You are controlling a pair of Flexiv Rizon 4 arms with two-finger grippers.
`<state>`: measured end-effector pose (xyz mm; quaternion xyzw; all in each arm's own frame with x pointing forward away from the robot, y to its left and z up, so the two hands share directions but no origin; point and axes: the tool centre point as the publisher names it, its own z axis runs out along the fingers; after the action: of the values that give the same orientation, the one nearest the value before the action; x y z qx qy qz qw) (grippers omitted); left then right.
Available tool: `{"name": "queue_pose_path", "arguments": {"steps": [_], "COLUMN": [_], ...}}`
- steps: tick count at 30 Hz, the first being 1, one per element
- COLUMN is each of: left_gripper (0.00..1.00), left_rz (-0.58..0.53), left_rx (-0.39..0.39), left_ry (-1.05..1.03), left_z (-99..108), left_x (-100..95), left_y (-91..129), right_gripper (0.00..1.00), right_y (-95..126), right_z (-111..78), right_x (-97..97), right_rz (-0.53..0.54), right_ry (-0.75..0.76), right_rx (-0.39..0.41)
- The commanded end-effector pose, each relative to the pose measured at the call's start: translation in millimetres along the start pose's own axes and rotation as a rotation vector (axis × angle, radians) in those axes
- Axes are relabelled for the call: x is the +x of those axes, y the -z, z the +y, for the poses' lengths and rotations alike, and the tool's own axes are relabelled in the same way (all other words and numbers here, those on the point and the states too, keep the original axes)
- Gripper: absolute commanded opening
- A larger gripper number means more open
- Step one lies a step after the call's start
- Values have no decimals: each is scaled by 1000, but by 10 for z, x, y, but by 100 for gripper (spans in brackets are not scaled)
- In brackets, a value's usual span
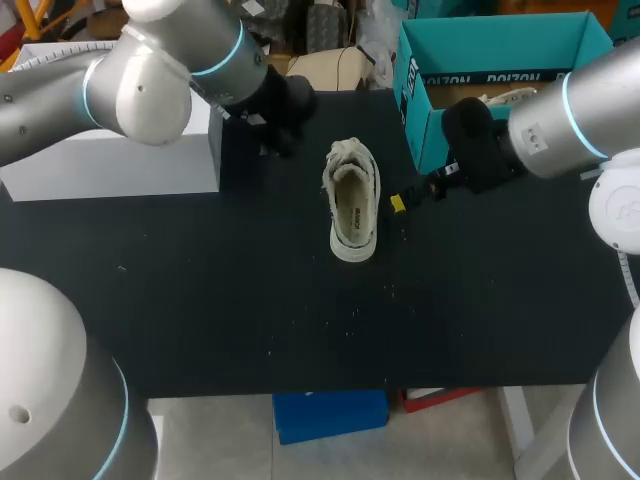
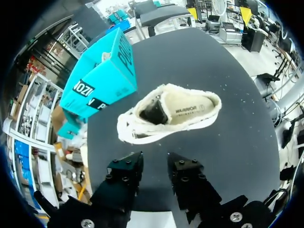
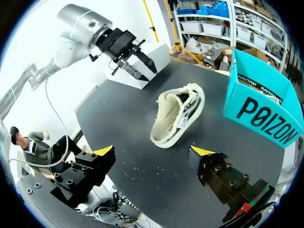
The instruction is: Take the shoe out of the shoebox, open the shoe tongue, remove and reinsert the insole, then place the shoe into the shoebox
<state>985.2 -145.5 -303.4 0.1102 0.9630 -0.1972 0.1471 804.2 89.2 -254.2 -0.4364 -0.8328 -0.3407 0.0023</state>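
Your matte black table [image 1: 200,300], flecked white, carries a cream shoe [image 1: 352,200] near the teal cardboard shoebox [image 1: 500,50]; your left tool [image 2: 153,161] and right tool [image 3: 152,150] hang released.

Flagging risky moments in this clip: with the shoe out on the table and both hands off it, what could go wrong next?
1. The shoe sits unheld, with the left hand and right hand both open and clear of it. A touch from one side only could push or tip it rather than grip it.
2. The right arm lies close across the front of the shoebox, so a swing might knock the box.
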Motion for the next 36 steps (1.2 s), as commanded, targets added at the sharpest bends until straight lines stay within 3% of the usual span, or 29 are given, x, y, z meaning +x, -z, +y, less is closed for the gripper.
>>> {"name": "queue_pose_path", "arguments": {"steps": [1, 5, 10, 17, 24, 28, 32, 36], "left_gripper": [0, 0, 0, 0, 0, 0, 0, 0], "left_rz": [58, 89, 124, 194, 294, 308, 275, 214], "left_rx": [24, 59, 82, 91, 111, 113, 102, 76], "left_ry": [-19, -46, -77, -76, -27, -20, -36, -56], "left_z": [-124, -295, -464, -492, -412, -428, -426, -365], "left_x": [-251, -339, -312, -93, 228, 290, 262, 193], "left_y": [-347, -492, -587, -673, -960, -1039, -900, -559], "right_gripper": [100, 100, 100, 100, 100, 100, 100, 100], "right_y": [-4, -4, -4, -4, -4, -4, -4, -4], "right_z": [7, 7, 7, 7, 7, 7, 7, 7], "right_x": [3, 3, 3, 3, 3, 3, 3, 3], "right_rz": [0, 0, 0, 0, 0, 0, 0, 0], "right_ry": [0, 0, 0, 0, 0, 0, 0, 0], "right_rx": [2, 2, 2, 2, 2, 2, 2, 2]}}
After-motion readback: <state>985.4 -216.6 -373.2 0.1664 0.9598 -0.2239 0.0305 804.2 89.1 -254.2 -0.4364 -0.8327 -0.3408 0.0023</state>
